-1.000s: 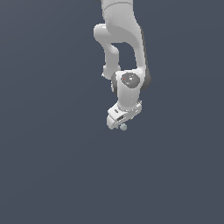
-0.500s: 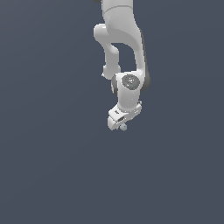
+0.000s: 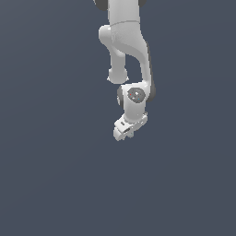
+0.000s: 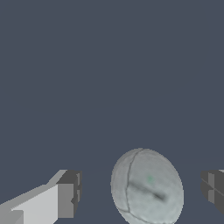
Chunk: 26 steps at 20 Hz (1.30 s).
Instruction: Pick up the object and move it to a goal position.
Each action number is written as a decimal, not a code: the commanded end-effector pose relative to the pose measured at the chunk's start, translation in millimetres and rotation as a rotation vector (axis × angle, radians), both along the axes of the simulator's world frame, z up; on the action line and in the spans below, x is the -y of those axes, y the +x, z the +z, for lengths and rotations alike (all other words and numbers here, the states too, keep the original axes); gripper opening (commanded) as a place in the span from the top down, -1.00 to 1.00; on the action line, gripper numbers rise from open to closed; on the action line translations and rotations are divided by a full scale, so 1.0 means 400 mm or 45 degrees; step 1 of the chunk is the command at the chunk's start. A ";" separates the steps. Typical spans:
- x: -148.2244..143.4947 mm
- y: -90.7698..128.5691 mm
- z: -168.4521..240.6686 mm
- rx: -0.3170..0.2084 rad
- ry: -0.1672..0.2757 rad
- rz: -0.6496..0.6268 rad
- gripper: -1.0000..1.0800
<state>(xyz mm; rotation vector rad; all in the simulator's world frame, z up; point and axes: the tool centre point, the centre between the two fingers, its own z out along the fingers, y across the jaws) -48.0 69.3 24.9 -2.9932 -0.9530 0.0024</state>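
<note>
The object (image 4: 146, 188) is a small pale grey-blue ball with faint seams, lying on the dark grey floor. In the wrist view it sits between the two fingers of my gripper (image 4: 140, 191). One white, dark-tipped finger (image 4: 65, 199) stands off one side of it and the other fingertip (image 4: 213, 187) off the opposite side. A gap of floor shows on each side, so the gripper is open and not touching the ball. In the exterior view the white gripper (image 3: 123, 132) hangs low under the arm, and the ball is partly hidden there by the fingers.
The white arm (image 3: 129, 50) comes down from the exterior view's top centre. Plain dark grey floor (image 3: 55, 175) surrounds the gripper, and no other object or edge shows.
The gripper has sunk slightly, so the ball seen just below the fingers earlier is now partly covered by them. The arm's upper links have also moved down.
</note>
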 end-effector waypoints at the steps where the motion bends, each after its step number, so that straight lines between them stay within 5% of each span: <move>1: -0.001 0.002 -0.009 0.002 0.000 0.001 -0.92; 2: -0.001 0.002 -0.010 0.002 0.000 0.001 -0.92; 3: -0.001 0.002 -0.010 0.002 0.000 0.001 1.00; 26: 0.038 -0.023 0.082 0.003 -0.001 0.001 1.00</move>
